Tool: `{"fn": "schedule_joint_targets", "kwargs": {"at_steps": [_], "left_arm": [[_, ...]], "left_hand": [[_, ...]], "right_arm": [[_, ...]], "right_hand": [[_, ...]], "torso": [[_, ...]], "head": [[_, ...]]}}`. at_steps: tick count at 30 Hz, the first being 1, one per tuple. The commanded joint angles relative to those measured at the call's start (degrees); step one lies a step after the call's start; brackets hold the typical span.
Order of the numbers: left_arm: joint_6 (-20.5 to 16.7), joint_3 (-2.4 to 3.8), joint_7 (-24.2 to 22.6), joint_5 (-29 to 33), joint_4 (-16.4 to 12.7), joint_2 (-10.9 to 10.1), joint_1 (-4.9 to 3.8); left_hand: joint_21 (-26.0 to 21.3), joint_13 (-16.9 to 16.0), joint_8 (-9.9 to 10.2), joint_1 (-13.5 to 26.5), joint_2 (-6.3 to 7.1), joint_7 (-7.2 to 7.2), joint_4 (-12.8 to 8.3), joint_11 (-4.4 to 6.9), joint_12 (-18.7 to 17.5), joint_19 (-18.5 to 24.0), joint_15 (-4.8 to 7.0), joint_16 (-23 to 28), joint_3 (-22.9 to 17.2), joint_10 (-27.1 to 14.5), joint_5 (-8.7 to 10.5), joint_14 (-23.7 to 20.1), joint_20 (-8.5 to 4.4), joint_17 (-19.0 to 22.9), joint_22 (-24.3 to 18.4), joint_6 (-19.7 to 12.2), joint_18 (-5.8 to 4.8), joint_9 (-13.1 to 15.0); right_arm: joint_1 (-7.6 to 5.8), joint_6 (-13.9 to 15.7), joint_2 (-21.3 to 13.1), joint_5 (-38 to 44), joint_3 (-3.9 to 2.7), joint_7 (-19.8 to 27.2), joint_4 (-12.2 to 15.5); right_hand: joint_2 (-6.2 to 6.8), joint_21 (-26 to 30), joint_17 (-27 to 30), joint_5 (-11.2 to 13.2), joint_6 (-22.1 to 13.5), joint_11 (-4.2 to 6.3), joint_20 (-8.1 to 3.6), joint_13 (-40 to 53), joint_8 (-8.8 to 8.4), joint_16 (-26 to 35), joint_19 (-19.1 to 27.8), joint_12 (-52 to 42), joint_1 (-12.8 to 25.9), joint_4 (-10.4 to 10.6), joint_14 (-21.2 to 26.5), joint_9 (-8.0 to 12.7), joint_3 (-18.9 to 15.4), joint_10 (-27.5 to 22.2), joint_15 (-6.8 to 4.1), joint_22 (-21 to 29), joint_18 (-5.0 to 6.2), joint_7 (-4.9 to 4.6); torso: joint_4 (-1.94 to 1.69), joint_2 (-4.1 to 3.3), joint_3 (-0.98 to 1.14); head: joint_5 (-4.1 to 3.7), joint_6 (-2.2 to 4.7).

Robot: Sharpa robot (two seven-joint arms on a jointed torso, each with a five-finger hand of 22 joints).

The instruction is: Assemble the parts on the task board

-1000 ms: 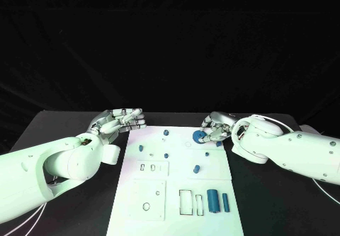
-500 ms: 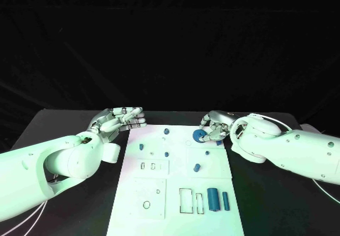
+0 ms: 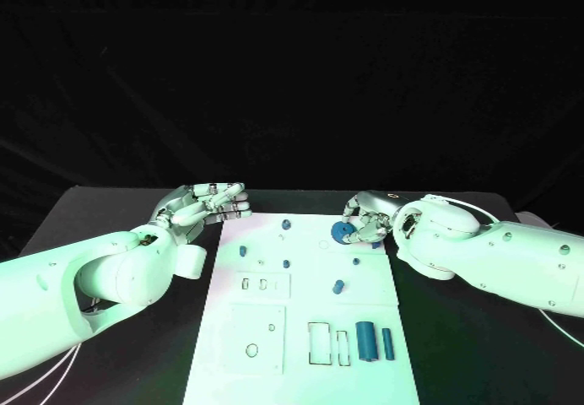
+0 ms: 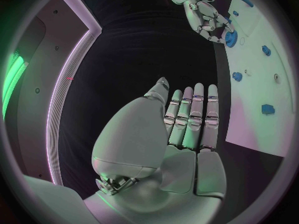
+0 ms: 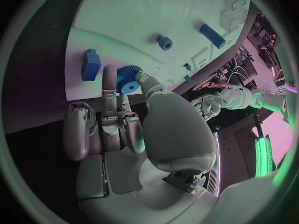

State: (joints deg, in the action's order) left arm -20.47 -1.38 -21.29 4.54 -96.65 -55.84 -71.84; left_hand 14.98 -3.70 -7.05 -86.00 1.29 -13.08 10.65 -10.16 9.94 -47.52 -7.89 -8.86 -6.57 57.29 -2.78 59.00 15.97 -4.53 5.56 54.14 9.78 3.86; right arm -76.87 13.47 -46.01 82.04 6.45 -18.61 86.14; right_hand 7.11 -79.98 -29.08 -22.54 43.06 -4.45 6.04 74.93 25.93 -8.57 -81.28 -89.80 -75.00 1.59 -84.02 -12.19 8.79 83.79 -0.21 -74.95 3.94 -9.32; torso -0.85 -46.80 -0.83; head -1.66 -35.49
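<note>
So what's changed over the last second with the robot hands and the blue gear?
Barely anything. The right robot hand keeps its grip on the round blue toothed gear at the far right edge of the white task board, possibly edging slightly toward the board's middle. The left robot hand stays open, holding nothing, and the other small blue parts lie as before.

Dim black surroundings, brightly lit centre

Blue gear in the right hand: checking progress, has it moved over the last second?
No. The blue gear, pinched by the right hand, stays over the same spot at the task board's far right edge.
</note>
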Motion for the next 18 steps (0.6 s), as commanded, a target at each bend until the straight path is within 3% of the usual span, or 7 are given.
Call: {"fn": "schedule_joint_targets", "kwargs": {"at_steps": [1, 18], "left_arm": [[1.2, 0.05, -0.5, 0.1, -0.1, 0.1, -0.06], [1.1, 0.05, -0.3, 0.1, -0.2, -0.1, -0.06]], "left_hand": [[-0.2, 0.0, 0.4, 0.2, -0.34, -0.1, 0.0, 0.08, -0.3, -0.3, -0.04, 0.2, 0.2, 0.5, -0.03, 0.3, 0.04, 0.1, -0.1, 0.3, 0.76, -0.1], [-0.2, 0.0, 0.4, 0.2, -0.34, -0.1, 0.0, 0.08, -0.3, -0.3, -0.04, 0.2, 0.2, 0.5, -0.03, 0.3, 0.04, 0.1, -0.1, 0.3, 0.76, -0.1]], "right_arm": [[0.14, -2.1, 0.2, 1.9, 0.02, -1.0, -0.1], [0.39, -3.3, 0.9, 2.7, 0.09, -1.9, -0.9]], "right_hand": [[-0.08, -0.3, -0.1, 0.3, -0.4, 0.01, 0.16, 15.1, 0.42, 0.2, -0.4, -0.2, -0.6, -0.1, -0.8, -0.1, 0.5, 6.2, 0.33, -0.5, -0.65, 0.05], [-0.99, -0.6, -0.1, 0.6, 0.5, 0.11, 0.11, 15.1, 1.48, 0.4, -0.7, -0.2, -0.3, -0.1, -0.8, -0.3, 1.9, 6.2, 0.25, -1.0, -0.73, 0.19]], "torso": [[-0.03, -0.04, -0.01], [-0.09, -0.04, -0.02]], "head": [[-0.05, -0.04], [-0.04, -0.37]]}}
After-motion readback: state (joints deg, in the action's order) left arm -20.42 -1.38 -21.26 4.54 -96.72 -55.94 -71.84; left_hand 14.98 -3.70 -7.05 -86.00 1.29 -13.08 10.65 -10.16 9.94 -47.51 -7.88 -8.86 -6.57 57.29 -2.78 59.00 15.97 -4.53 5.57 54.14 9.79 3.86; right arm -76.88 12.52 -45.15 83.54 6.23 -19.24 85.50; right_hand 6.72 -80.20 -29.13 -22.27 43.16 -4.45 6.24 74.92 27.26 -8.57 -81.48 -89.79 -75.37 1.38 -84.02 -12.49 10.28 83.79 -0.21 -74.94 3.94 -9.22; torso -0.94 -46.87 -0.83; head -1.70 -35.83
